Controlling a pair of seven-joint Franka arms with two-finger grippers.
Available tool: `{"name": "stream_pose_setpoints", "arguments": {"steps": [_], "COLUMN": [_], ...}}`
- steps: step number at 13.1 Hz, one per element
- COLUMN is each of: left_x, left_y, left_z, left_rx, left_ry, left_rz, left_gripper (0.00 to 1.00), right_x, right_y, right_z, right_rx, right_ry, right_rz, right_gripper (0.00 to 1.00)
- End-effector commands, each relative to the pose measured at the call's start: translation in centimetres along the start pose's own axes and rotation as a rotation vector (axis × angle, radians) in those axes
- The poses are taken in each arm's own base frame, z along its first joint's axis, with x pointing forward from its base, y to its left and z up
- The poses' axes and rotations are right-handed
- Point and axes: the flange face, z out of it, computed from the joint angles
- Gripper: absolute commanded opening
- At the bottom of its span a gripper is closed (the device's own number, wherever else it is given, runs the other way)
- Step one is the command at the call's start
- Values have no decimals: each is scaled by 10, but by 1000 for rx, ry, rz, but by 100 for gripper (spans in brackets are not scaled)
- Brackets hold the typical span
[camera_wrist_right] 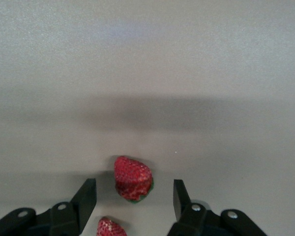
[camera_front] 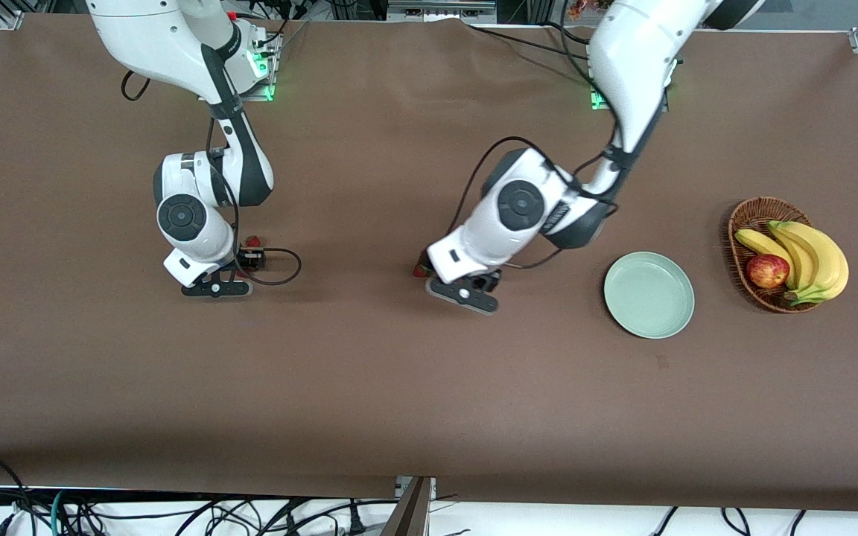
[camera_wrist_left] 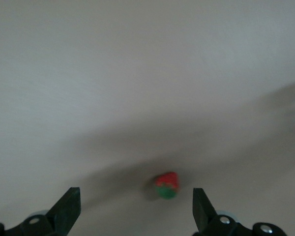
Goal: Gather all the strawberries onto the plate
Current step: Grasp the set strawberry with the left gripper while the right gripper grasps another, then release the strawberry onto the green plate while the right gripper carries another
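The left gripper (camera_wrist_left: pixel 132 209) hangs spread wide over one strawberry (camera_wrist_left: pixel 166 185) on the table (camera_front: pixel 369 387) near the mint plate (camera_front: pixel 649 295), while the right gripper (camera_wrist_right: pixel 133 204), likewise parted, straddles a second berry (camera_wrist_right: pixel 132 178) with a third (camera_wrist_right: pixel 110 228) just beside it.

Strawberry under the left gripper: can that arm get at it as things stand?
Probably yes. The left gripper hangs over the strawberry with its jaws open, the berry lies on bare table between them, a bit off-centre, and nothing blocks the way down.
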Motion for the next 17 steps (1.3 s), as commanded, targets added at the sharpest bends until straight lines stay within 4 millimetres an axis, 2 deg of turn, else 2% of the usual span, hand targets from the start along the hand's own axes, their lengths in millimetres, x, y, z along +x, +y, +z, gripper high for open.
{"name": "stream_pose_setpoints", "arguments": {"steps": [1, 3, 5, 7, 8, 9, 10, 11, 12, 14, 15, 16, 17], "left_x": [-6, -16, -21, -32, -34, -34, -35, -32, -27, -21, -21, -21, -18], "left_y": [19, 29, 29, 37, 37, 37, 36, 37, 31, 25, 25, 26, 23], "left_z": [30, 49, 62, 87, 91, 90, 92, 85, 82, 72, 72, 71, 65], "left_rx": [-7, 26, 55, 88, 100, 105, 112, 120, 121, 120, 120, 120, 121], "left_ry": [30, 34, 25, 5, 5, 7, 6, 21, 27, 38, 39, 40, 43], "left_rz": [-5, 24, 47, 97, 105, 106, 114, 126, 121, 109, 109, 107, 101], "left_gripper": [100, 100, 100, 82, 75, 74, 53, 33, 31, 30, 20, 4, 0], "right_x": [-7, -8, -7, -7, -8, -8, -7, -8, -8, -8, -8, -8, -7], "right_y": [4, 5, 4, 4, 4, 3, 4, 3, 3, 3, 1, 1, 0], "right_z": [-3, 2, 6, 10, 12, 12, 13, 15, 15, 15, 15, 13, 12], "right_rx": [22, 20, 17, 20, 29, 30, 29, 30, 30, 30, 30, 31, 33], "right_ry": [20, 30, 33, 33, 31, 29, 31, 28, 28, 28, 28, 31, 34], "right_rz": [-10, -11, -11, -6, 5, 7, 6, 9, 9, 9, 4, 4, 3], "right_gripper": [71, 69, 65, 61, 60, 57, 56, 54, 50, 34, 27, 20, 18]}}
